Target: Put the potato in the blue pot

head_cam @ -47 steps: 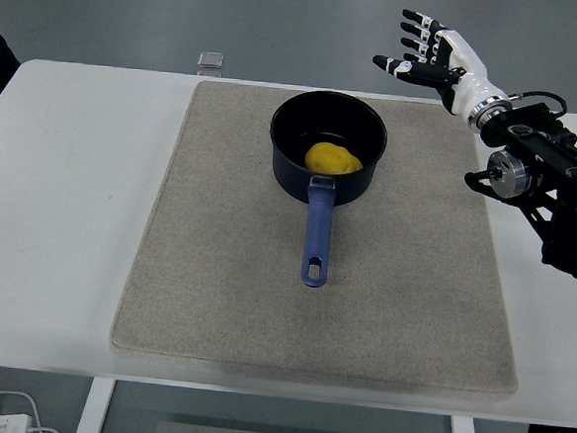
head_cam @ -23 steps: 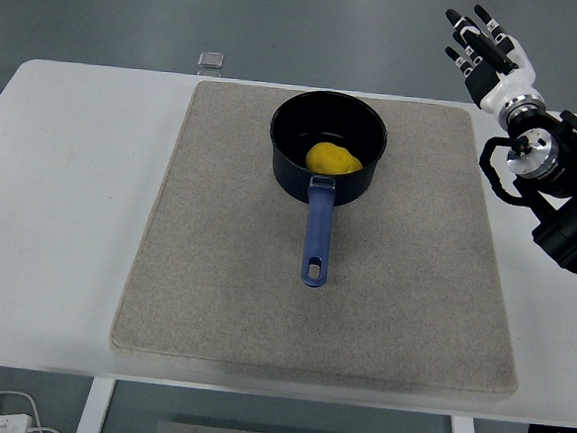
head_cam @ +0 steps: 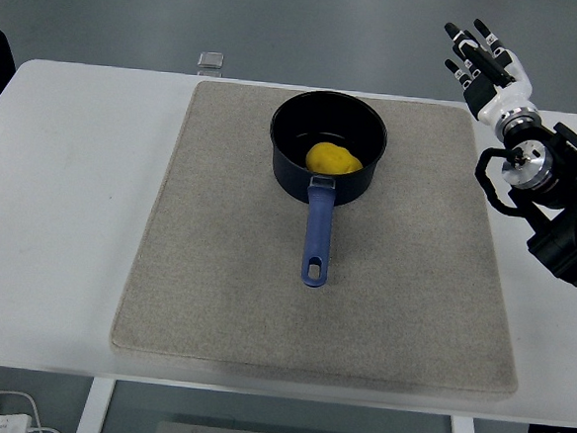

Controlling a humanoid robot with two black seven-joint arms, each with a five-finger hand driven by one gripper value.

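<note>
At the near edge of the white table we find a grey mat that covers most of the middle of the tabletop. On the mat, toward its far half, we see the blue pot, standing upright with its blue handle pointing back toward the near edge. The yellow potato lies inside the pot, on its dark bottom, close to the handle side. To the right, well apart from the pot, our right hand is raised beside the mat's far right corner; its fingers are straight and lightly spread, pointing up and away, and it has hold of nothing. Beyond the mat's far left corner, a small square object sits at the table's far edge.
</note>
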